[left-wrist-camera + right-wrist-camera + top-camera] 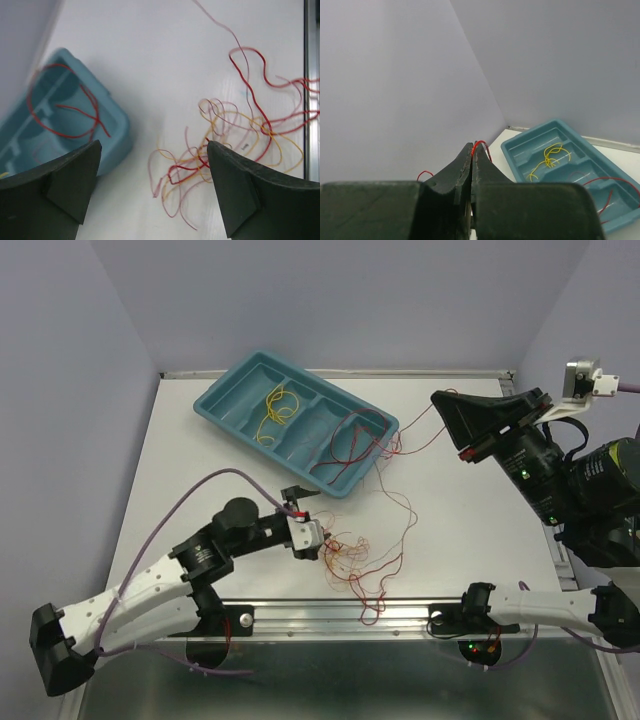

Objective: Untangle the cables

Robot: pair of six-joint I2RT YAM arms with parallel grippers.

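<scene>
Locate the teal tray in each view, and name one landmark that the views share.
Top external: the teal tray lies diagonally at upper centre.
Left wrist: one end of it shows at the left edge.
Right wrist: it sits at lower right.
Shared landmark: the red cable loop in its end compartment.

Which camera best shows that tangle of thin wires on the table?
The left wrist view: the tangle looms large ahead of the open left claw, individual strands distinct. The top view shows it whole but tiny. The right wrist view misses it, showing only one red strand in the shut right claw.
</scene>
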